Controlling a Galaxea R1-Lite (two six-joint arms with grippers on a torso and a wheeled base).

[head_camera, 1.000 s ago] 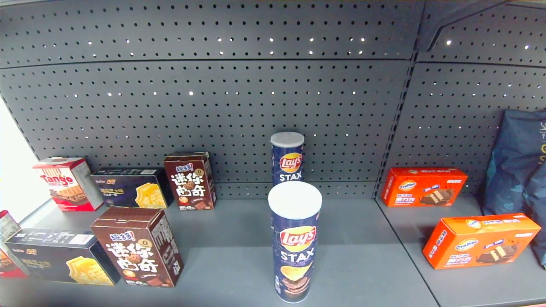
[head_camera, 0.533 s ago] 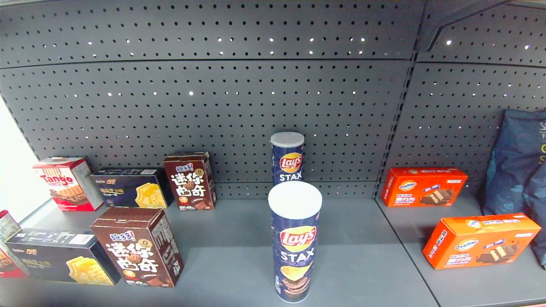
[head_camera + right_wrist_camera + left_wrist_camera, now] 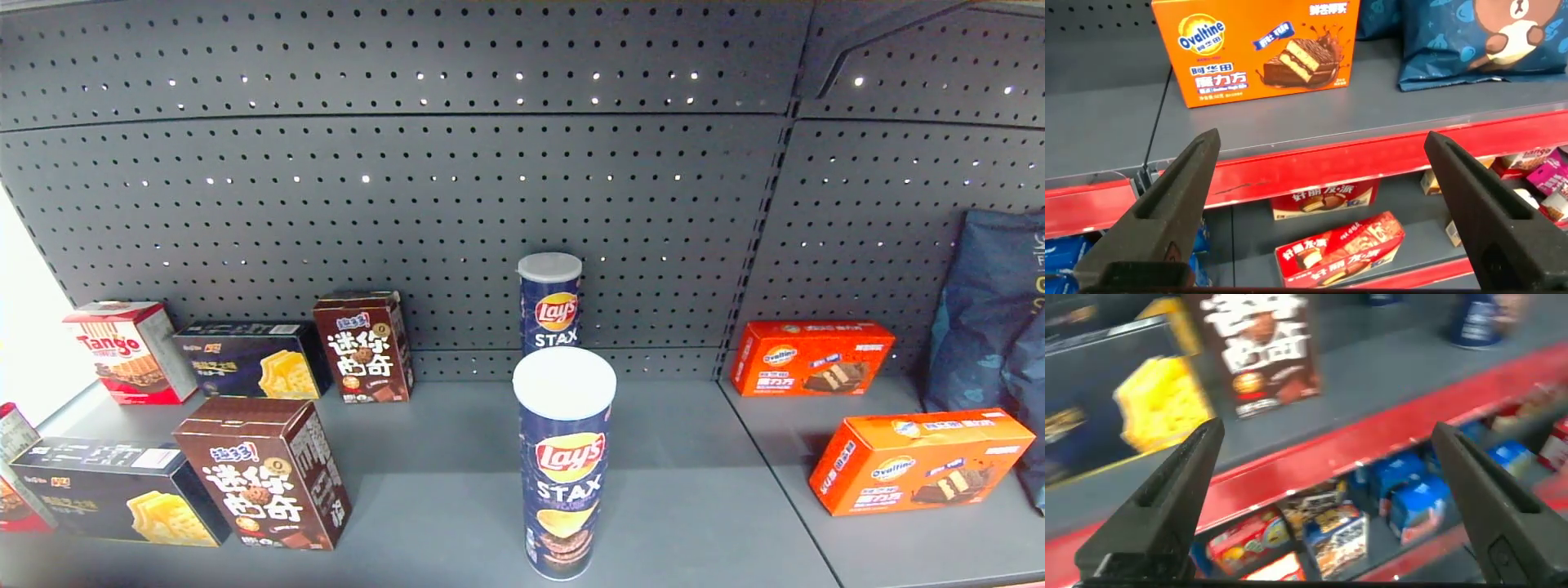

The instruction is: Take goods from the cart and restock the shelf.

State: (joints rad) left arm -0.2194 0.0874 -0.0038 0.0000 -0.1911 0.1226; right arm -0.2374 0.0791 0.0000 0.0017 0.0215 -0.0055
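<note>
Two dark blue chip cans stand on the grey shelf, one in front and one at the back. Brown cookie boxes, black cracker boxes and a red wafer box fill the left side. Two orange cake boxes sit on the right. My left gripper is open with nothing in it, in front of the shelf's red lip, facing a brown cookie box. My right gripper is open with nothing in it, facing an orange cake box.
Dark blue snack bags lean at the far right. A pegboard wall backs the shelf. Below the red lip, a lower shelf holds blue packs and red cake boxes. Bare shelf floor lies on both sides of the front can.
</note>
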